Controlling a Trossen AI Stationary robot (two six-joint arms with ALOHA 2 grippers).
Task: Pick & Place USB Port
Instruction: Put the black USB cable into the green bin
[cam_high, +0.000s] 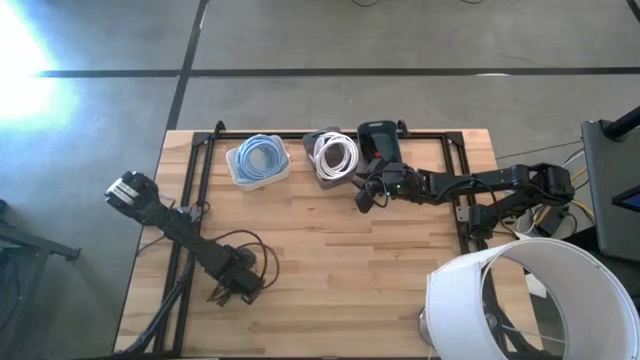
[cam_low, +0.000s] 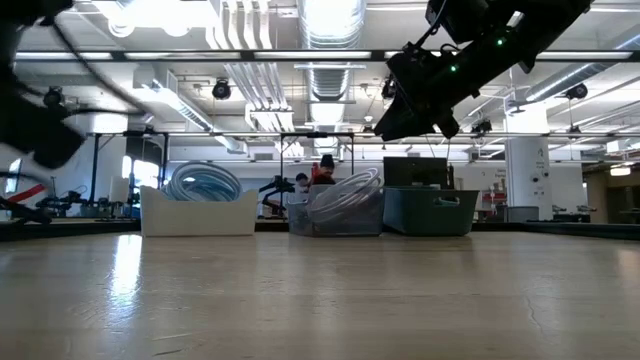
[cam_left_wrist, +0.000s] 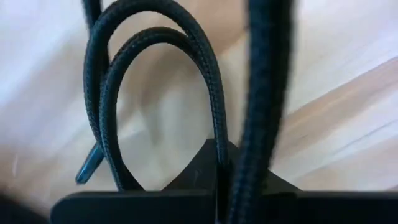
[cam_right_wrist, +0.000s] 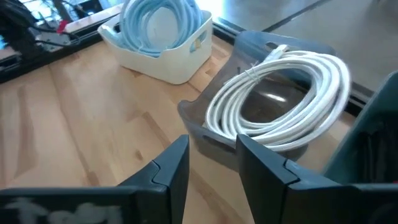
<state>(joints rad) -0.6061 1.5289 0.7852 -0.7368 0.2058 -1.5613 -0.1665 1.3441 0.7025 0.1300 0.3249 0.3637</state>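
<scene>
Now the right gripper (cam_right_wrist: 211, 165) hangs parted and empty, white cable coil (cam_right_wrist: 280, 99) just ahead of its jaws. Left gripper (cam_high: 238, 283) has its jaws shut on the black cable (cam_left_wrist: 155, 93).

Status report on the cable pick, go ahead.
Left gripper low over the near left part of the table, on the black cable. Right gripper open, raised before the white-cable bin. Nothing in the way.

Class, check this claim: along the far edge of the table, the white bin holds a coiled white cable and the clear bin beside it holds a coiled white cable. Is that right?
Not quite. The white bin holds a coiled light blue cable, not a white one, as the high view and the right wrist view both show. The clear bin beside it does hold a coiled white cable.
</scene>
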